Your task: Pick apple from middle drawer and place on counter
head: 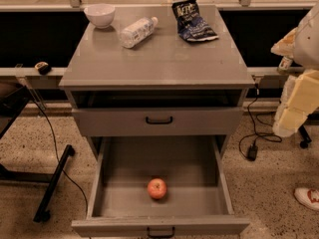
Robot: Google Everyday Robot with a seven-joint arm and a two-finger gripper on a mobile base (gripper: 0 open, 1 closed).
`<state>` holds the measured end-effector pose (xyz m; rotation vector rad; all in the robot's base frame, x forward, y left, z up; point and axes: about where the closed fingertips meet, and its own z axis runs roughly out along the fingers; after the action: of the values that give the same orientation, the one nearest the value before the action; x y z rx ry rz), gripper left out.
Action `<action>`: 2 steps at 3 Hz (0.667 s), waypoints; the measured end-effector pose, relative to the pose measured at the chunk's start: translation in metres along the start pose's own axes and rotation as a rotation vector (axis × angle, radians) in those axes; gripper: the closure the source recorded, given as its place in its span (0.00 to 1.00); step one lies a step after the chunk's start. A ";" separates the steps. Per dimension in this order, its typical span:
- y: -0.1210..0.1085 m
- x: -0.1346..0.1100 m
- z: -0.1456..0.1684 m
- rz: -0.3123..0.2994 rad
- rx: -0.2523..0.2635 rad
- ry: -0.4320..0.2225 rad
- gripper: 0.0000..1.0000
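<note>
The apple, small and red with a yellowish patch, lies on the bare floor of the middle drawer. The drawer is pulled out towards me as a long grey tray with a black handle at its front edge. The grey counter tops the cabinet above it. My gripper hangs at the right edge of the view on the cream-coloured arm. It is beside the cabinet, higher than the closed drawer face, well to the right of and above the apple. It holds nothing that I can see.
On the counter stand a white bowl, a lying plastic bottle and a dark chip bag. A closed drawer face sits above the open drawer. Cables and a black stand lie on the speckled floor.
</note>
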<state>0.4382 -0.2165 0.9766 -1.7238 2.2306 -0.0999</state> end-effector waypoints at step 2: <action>0.006 0.004 0.039 0.041 -0.104 -0.078 0.00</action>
<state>0.4432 -0.2136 0.9371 -1.7021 2.2490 0.0931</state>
